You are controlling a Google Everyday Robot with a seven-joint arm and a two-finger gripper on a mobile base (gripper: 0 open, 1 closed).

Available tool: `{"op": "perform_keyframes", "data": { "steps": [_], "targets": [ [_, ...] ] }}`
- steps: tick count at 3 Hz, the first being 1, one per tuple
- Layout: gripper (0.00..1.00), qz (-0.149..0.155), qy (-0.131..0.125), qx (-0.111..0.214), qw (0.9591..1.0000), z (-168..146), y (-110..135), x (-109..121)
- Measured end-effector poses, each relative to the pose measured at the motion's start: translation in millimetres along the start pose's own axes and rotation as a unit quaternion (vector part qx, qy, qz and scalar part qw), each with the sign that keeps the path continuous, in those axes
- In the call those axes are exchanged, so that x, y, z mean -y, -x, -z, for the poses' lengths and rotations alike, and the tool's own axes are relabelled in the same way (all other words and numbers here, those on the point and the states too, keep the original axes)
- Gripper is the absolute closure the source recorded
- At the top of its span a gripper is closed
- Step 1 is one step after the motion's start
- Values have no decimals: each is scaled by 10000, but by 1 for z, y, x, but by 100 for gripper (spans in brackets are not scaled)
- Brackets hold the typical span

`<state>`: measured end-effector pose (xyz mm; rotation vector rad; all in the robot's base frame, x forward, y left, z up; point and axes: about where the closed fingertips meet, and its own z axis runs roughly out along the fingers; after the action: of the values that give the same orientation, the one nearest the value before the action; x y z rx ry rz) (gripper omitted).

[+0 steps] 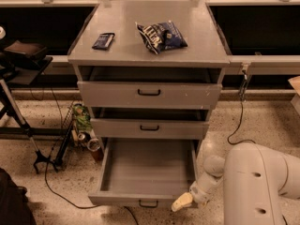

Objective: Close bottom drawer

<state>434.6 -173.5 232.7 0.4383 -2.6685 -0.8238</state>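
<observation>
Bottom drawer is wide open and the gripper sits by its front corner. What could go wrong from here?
The gripper sits by the front corner of the bottom drawer, well to the side of the handle. An off-centre push might skew the drawer and jam it. The gripper might also slip off the corner, past the front panel.
</observation>
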Motion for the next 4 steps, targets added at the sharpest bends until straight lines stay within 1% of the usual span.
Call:
{"op": "perform_keyframes", "data": {
  "steps": [1, 2, 3, 4],
  "targets": [
    [0, 188, 183, 147, 9995, -7, 17, -5],
    [0, 402, 496, 466, 9969, -12, 31, -9],
    [0, 548, 782, 772, 9924, -17, 41, -13],
    [0, 603, 820, 969, 9901, -16, 46, -13]
  ]
}}
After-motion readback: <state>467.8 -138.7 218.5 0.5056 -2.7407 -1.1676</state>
